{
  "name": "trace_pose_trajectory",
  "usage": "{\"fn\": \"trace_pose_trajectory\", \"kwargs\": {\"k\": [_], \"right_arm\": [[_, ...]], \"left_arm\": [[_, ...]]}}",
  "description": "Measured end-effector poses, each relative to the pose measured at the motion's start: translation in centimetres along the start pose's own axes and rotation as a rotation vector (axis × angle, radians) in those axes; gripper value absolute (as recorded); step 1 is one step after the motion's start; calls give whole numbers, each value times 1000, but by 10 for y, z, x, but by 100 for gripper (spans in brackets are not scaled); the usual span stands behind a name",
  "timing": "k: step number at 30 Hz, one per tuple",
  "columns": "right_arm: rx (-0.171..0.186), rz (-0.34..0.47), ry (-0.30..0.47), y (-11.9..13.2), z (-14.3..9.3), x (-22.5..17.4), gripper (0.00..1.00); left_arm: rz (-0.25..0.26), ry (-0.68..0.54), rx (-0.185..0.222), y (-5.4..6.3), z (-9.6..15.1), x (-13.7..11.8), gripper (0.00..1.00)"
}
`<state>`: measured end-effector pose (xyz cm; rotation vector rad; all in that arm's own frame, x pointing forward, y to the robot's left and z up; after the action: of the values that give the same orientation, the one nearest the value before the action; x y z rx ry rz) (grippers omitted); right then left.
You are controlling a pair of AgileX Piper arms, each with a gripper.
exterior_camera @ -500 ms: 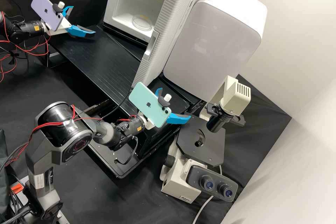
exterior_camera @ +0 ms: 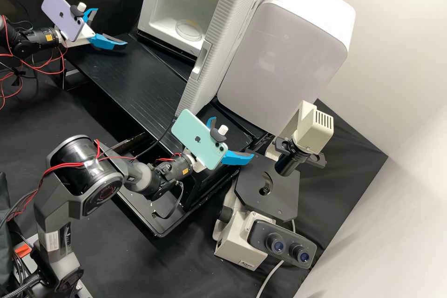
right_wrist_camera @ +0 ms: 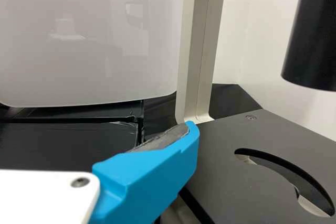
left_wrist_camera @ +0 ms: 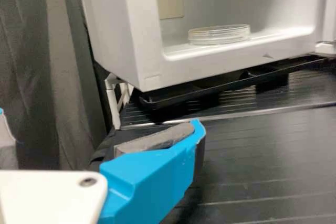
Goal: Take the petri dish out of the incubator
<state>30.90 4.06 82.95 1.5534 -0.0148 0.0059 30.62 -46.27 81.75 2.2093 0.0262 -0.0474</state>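
A clear petri dish (exterior_camera: 188, 29) (left_wrist_camera: 219, 33) lies flat on the floor of the white incubator (exterior_camera: 153, 0) (left_wrist_camera: 121, 35), whose ribbed door (exterior_camera: 223, 32) stands swung open to the right. My left gripper (exterior_camera: 108, 27) hovers over the far left end of the black bench, well short of the incubator mouth, open with nothing in it; its blue finger (left_wrist_camera: 157, 166) points toward the dish. My right gripper (exterior_camera: 232, 137) is open and holds nothing, at the front by the door's lower end, its finger (right_wrist_camera: 152, 166) just over the microscope stage (right_wrist_camera: 252, 156).
A microscope (exterior_camera: 260, 233) stands at the front right, its black stage (exterior_camera: 267, 186) under the right gripper. A large white box (exterior_camera: 284, 51) sits behind the open door. The ridged black bench top (exterior_camera: 135, 84) runs between the two arms. Red cables hang at the left.
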Motion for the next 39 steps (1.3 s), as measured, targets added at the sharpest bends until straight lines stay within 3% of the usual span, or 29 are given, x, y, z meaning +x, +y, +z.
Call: {"fn": "trace_pose_trajectory", "kwargs": {"k": [4,9,20,27,39], "right_arm": [[0,0,0,0,0,0,100],[0,0,0,0,0,0,100],[0,0,0,0,0,0,100],[0,0,0,0,0,0,100],[0,0,0,0,0,0,100]], "left_arm": [[8,-119,18,5,22,-11,100],[8,-267,9,9,46,-20,100],[-31,-465,-68,11,77,-15,100],[-43,-510,-69,13,88,5,100],[-78,-431,-70,19,87,54,100]]}}
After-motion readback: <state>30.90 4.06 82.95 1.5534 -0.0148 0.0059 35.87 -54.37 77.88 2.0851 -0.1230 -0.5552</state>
